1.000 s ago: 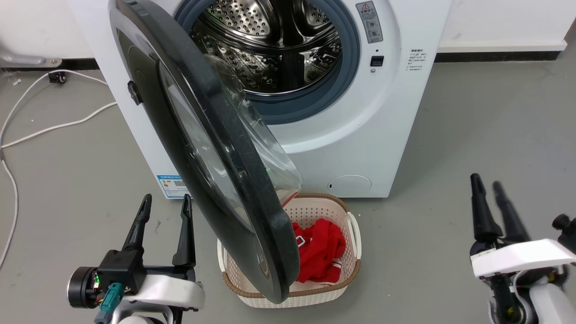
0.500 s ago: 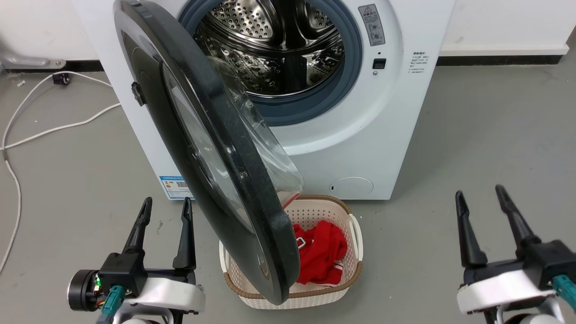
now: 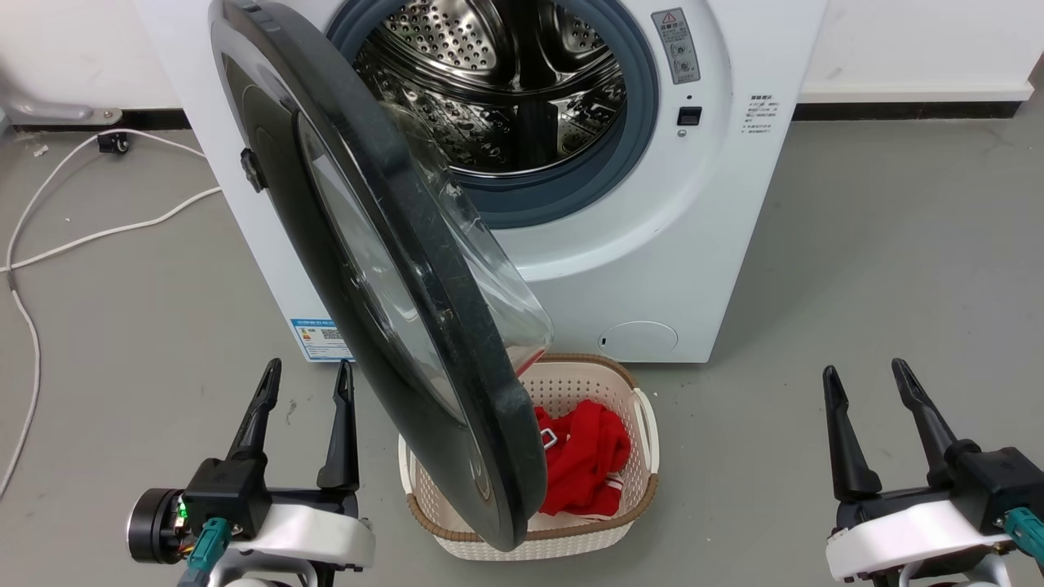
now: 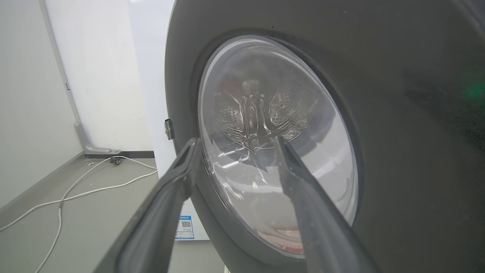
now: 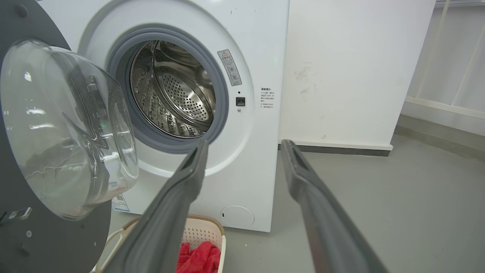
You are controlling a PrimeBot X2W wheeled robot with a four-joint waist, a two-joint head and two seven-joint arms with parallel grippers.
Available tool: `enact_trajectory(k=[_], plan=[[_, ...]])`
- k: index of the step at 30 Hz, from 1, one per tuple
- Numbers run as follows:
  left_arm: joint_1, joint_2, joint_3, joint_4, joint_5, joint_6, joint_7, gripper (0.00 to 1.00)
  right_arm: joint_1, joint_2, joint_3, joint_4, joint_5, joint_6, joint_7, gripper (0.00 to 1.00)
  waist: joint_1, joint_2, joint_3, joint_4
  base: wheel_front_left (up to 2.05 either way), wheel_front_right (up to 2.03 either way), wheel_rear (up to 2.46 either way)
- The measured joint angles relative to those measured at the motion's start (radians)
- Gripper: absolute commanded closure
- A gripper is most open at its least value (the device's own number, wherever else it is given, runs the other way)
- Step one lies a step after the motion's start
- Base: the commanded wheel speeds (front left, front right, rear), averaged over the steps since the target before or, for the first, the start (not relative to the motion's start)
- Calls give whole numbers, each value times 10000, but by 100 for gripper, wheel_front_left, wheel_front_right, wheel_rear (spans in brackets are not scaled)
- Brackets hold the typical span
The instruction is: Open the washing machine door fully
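Ahead of me on the grey floor sits the washing machine, with the washing machine door standing part-way open. It is hinged on my left and turned nearly edge-on to the head camera. Its top is cut off by the upper frame edge. Its lowest rim hangs in front of the beige basket, hiding the basket's left side and part of the red cloth inside. The door and its bulging glass bowl cover only the lower-left edge of the drum mouth.

My left tool is released, fingers spread with nothing between them, just beside the door's outer face. I cannot tell whether the nearer finger touches it. My right tool is likewise spread and empty, well apart from the door, with bare floor around it to the right of the machine. Left of the door the floor is open too, crossed by a white cable that runs off the frame edge.
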Motion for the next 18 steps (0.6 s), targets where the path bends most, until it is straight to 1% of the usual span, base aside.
enact_trajectory(k=[1,2,3,4,13,16,18], plan=[[0,0,-8,2,0,0,0,0,-2,0,-2,2,21,0,-2,0,0,0,1,4,0,0,0],[0,0,-12,0,0,0,0,33,-4,0,-4,4,52,0,-2,0,0,0,6,8,0,0,0],[0,0,-13,-8,-2,0,0,89,-5,0,-13,4,54,0,-2,0,0,0,17,10,0,0,0],[0,0,-19,-13,-2,-4,0,100,-8,0,-19,10,86,0,-2,0,0,0,29,10,0,0,0],[-4,-2,-19,-192,-10,-38,0,100,-47,2,-58,84,159,0,13,0,1,0,82,10,0,0,0],[-81,-2,-12,-633,25,19,0,100,-49,2,-79,94,159,0,15,0,0,0,99,28,0,0,0],[-278,0,12,-1239,79,38,-2,100,-54,2,-90,94,167,0,15,0,0,0,119,41,0,0,0]])
